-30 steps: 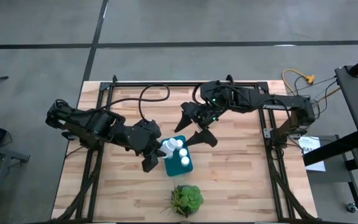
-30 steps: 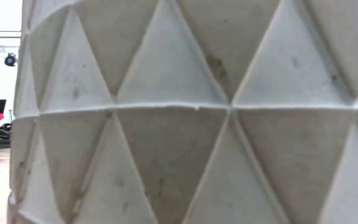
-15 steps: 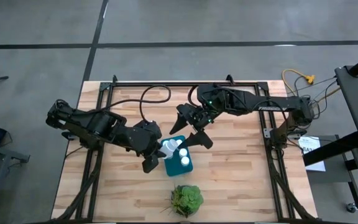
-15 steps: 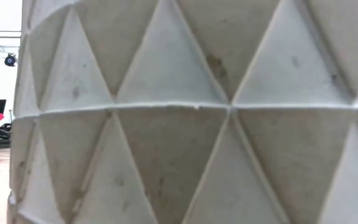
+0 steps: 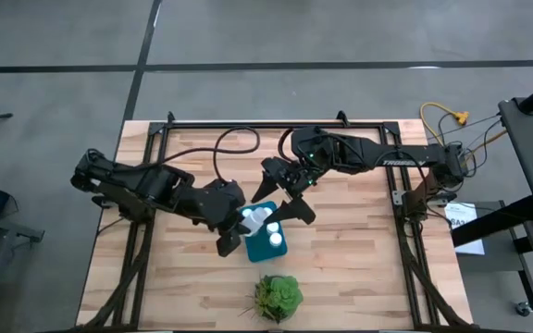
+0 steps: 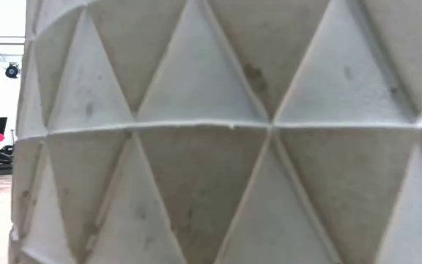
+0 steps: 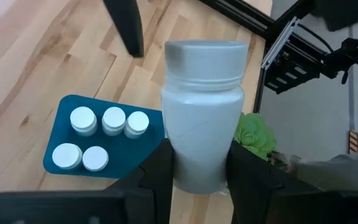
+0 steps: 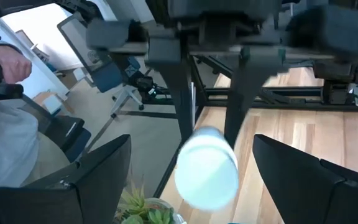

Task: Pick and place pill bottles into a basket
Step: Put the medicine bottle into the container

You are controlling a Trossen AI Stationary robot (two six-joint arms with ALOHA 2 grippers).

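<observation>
No text, label or number can be read anywhere except "TROSSEN" on the right arm.

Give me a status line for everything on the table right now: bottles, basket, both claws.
Held pill bottle: tilted, capped, clamped in the left claw, above the basket's edge.
Five pill bottles: standing capped inside the basket.
Basket: flat on the table, not full.
Left claw: shut on the bottle.
Right claw: open, empty, hovering beside the basket.
Green plant: upright, untouched.

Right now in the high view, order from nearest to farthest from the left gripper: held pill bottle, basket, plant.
1. Pill bottle: clamped in the left gripper, beside the basket's edge.
2. Basket: just right of it.
3. Plant: by the table's near edge.
</observation>
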